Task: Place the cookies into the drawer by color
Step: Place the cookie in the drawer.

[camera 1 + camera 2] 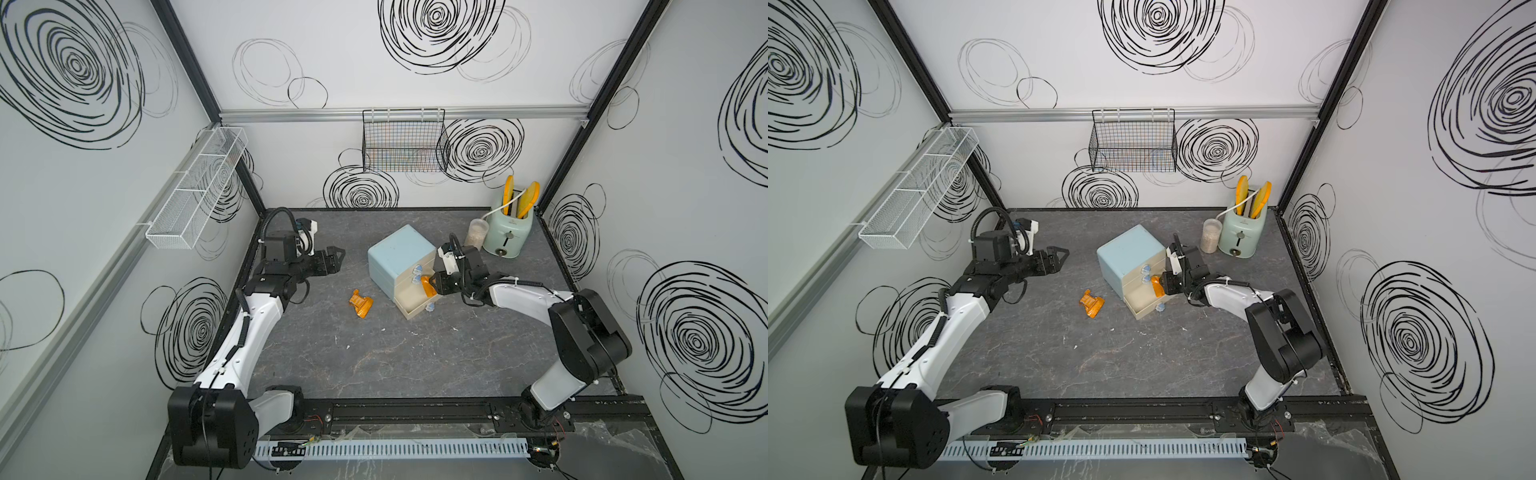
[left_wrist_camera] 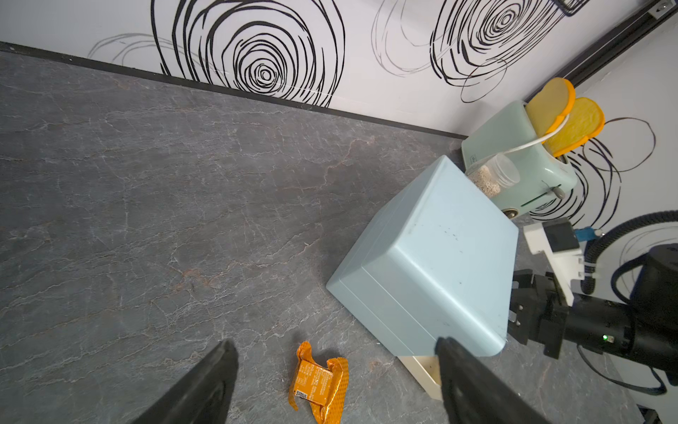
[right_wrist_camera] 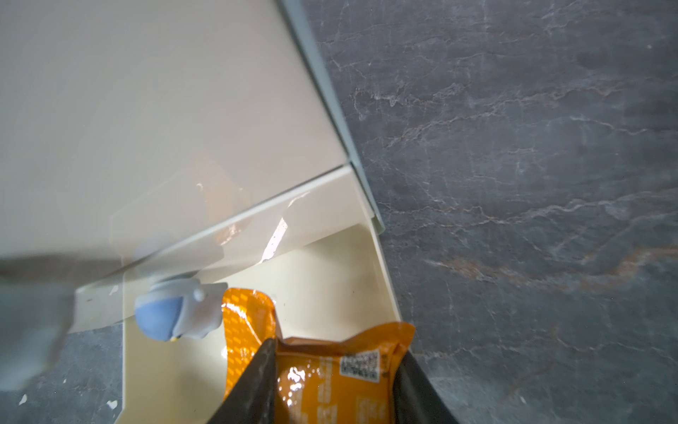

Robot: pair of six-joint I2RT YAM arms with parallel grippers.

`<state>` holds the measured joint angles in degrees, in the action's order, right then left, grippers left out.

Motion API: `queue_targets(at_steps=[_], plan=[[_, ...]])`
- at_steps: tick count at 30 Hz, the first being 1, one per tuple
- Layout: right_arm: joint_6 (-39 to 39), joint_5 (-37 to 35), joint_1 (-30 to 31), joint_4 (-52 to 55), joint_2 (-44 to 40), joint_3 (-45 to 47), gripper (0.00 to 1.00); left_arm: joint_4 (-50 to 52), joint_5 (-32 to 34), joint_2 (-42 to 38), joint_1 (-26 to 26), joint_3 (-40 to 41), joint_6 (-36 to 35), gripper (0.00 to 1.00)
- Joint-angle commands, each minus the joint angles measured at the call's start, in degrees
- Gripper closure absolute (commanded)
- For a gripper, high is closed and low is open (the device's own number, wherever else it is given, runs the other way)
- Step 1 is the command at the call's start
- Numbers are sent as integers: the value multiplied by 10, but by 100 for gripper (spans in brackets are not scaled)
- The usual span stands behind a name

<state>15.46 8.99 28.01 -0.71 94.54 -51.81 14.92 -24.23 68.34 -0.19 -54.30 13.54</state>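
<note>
The pale-blue drawer (image 1: 392, 255) stands mid-table, and its bottom cream tray (image 1: 409, 311) is pulled out. My right gripper (image 1: 434, 283) is shut on an orange cookie (image 1: 427, 286) and holds it over the open tray. The right wrist view shows the packet (image 3: 323, 385) between the black fingers (image 3: 257, 374), above the tray floor (image 3: 323, 271) and beside a blue knob (image 3: 165, 315). A second orange cookie (image 1: 360, 304) lies on the table left of the chest. My left gripper (image 1: 338, 259) hovers open farther left, with the packet (image 2: 318, 381) beyond its fingers and apart from them.
A mint-green toaster (image 1: 509, 235) holding bread slices and a clear jar (image 1: 478, 233) stand at the back right corner. A black wire basket (image 1: 405, 141) hangs on the back wall. A white mesh shelf (image 1: 195, 187) hangs on the left wall.
</note>
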Motion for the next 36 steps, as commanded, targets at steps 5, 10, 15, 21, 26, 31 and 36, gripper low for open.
queue_targets(at_steps=[5, 10, 15, 21, 26, 31, 36], plan=[[-10, -15, 5, 18, 13, -23, 51, -23, -8, -6, 9, 6, 3, 11], [-13, -20, 8, 19, 8, -26, 39, -23, -7, -7, 9, 6, 2, 11], [-13, -28, 9, 18, -9, -24, 33, -23, -8, -6, 9, 6, 2, 11], [-15, -45, 9, 2, -78, 6, 30, -18, 16, -8, -7, 9, 6, 11], [-6, -72, -1, -21, -166, 56, 29, -18, 85, -22, -41, 42, 60, 10], [5, -68, -27, -27, -244, 99, 29, -25, 178, -48, -91, 101, 102, 5], [13, -54, -54, -11, -296, 126, 29, -46, 206, -62, -128, 157, 130, 2]])
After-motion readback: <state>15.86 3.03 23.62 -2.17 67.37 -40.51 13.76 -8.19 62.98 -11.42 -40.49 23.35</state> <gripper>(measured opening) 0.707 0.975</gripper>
